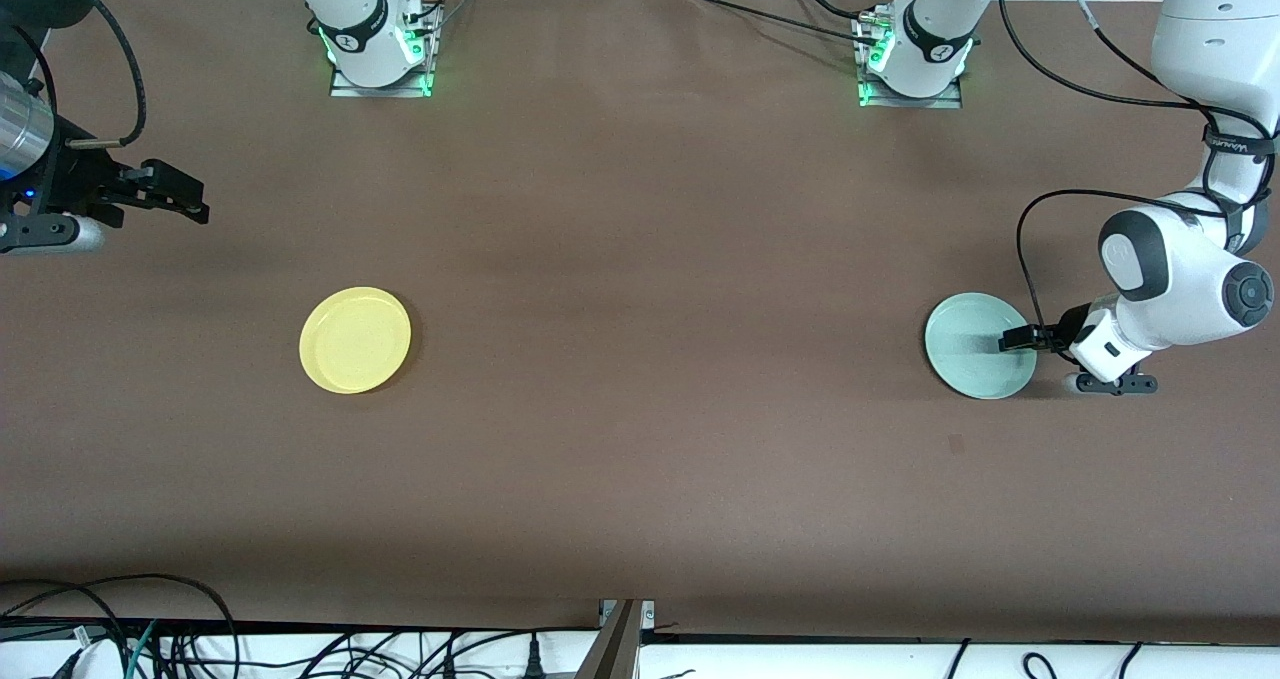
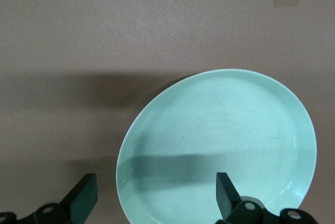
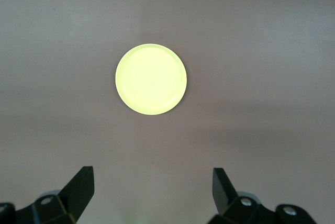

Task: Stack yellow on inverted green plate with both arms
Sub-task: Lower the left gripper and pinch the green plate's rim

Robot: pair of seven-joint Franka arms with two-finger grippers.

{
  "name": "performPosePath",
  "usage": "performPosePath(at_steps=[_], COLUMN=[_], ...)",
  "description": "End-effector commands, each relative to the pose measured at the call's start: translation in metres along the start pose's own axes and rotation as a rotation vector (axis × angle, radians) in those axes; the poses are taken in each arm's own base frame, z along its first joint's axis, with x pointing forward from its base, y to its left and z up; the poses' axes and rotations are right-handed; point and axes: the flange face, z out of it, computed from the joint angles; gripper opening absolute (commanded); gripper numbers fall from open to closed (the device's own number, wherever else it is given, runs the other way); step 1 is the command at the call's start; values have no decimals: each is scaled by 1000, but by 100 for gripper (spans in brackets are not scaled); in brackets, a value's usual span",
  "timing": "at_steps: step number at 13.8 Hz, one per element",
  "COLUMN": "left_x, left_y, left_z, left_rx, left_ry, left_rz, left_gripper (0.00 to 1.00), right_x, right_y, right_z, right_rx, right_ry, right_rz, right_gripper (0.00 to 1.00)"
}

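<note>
1. I see the small round pale mint-green plate [image 1: 981, 345] lying rim-up on the brown table [image 1: 640, 359], toward the left arm's end.
2. Left gripper [image 1: 1012, 340] sits low at that plate's edge, jaws wide, one finger over the plate, nothing held.
3. Small round bright yellow plate [image 1: 355, 340] lies rim-up toward the right arm's end, well apart.
4. Right gripper [image 1: 195, 202] hangs over bare table, jaws wide, empty.

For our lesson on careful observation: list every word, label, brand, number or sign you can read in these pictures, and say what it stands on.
No text can be read in any view.
Round marks on the arm bases near the right arm's base and the left arm's base: too small to read.
Band lettering on the left arm: too blurred.
Yellow plate and green plate: plain, no markings.
</note>
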Motion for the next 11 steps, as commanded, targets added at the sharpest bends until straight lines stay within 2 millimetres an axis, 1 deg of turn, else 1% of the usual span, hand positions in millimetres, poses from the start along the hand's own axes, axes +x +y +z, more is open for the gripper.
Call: performPosePath(at_steps=[1,4,5,6,9,11], left_x=[-3,-5,-6,-7,-7,-8], left_y=[-14,-21,-24,-27,-28,-28], left_z=[7,8,8,11,12,16], left_rx=[-42,-45,-45,-47,-47,-48], left_ry=[18,18,19,14,13,7], left_rz=[5,0,-6,-9,-10,-11], left_gripper=[100,100,94,83,58,50], right_x=[-9,-9,-8,-9,-10,-10], right_y=[1,1,0,0,1,0], right_z=[-5,-5,-5,-5,-5,-5], right_rx=[14,14,14,14,14,14], right_ry=[1,1,1,0,-10,-10], right_rz=[14,14,12,12,14,12], right_gripper=[100,100,100,100,100,100])
